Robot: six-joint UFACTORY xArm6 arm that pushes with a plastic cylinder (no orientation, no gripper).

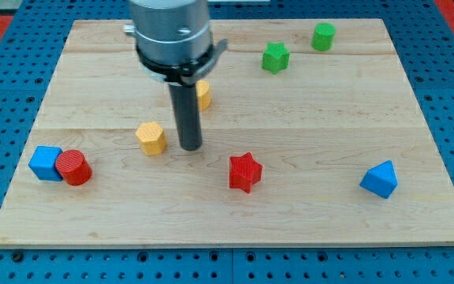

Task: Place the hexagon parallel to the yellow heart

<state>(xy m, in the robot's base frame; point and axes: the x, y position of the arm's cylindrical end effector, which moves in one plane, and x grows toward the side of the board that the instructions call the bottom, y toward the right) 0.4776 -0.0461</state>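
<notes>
Wooden board (416, 102): my tip (191, 147) beside yellow hexagon (151, 138)

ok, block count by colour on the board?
Yellow: 2, hexagon and a block partly behind my tip
Green: 2
Red: 2, star, cylinder
Blue: 2, cube, triangular block
Total: 8

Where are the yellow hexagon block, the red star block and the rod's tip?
yellow hexagon block (151, 138), camera view, its top face
red star block (244, 170), camera view, its top centre
my tip (191, 147), camera view, rod's bottom end
</notes>
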